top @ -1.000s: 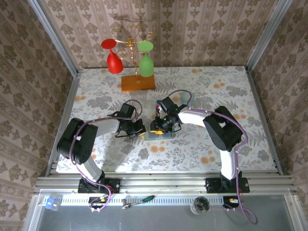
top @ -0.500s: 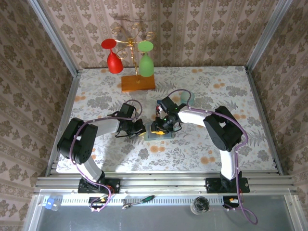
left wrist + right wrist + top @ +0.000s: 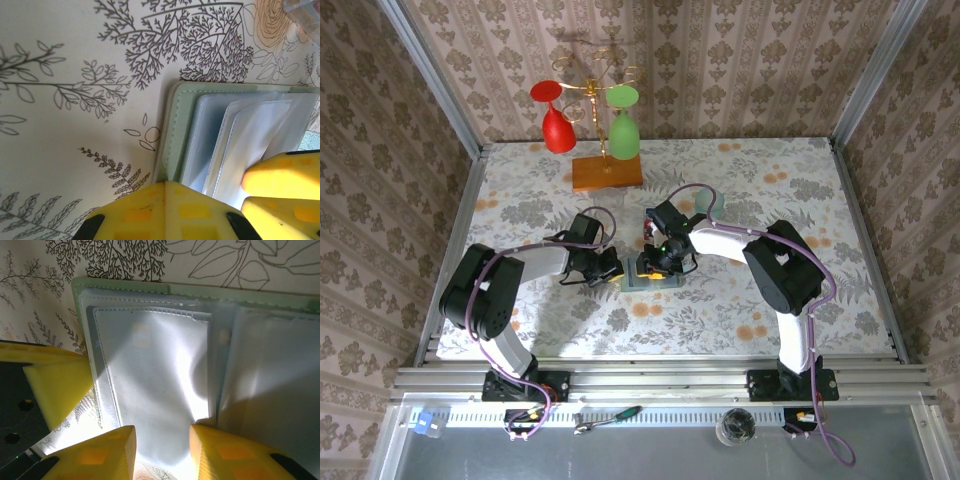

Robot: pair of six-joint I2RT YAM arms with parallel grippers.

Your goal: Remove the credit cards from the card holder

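The card holder (image 3: 657, 277) lies open on the flowered table between the two arms. Its pale green rim (image 3: 172, 130) frames clear, pale blue-grey sleeves (image 3: 150, 365). My left gripper (image 3: 611, 268) is shut, and its joined yellow tips (image 3: 166, 184) touch the holder's near left corner. My right gripper (image 3: 660, 262) hangs over the open sleeves with its jaws apart (image 3: 161, 442). One finger rests by the centre fold, and no card sits between the jaws. Its yellow fingers (image 3: 280, 182) also reach into the left wrist view. The credit cards are hidden.
A wooden slab (image 3: 607, 172) at the back carries a gold rack with a red glass (image 3: 556, 125) and a green glass (image 3: 623, 130). The corner of a clear plastic box (image 3: 305, 10) sits just beyond the holder. Metal rails border the table.
The right gripper has shifted slightly over the holder, so more of the open holder shows. The left gripper has stayed at the holder's edge.
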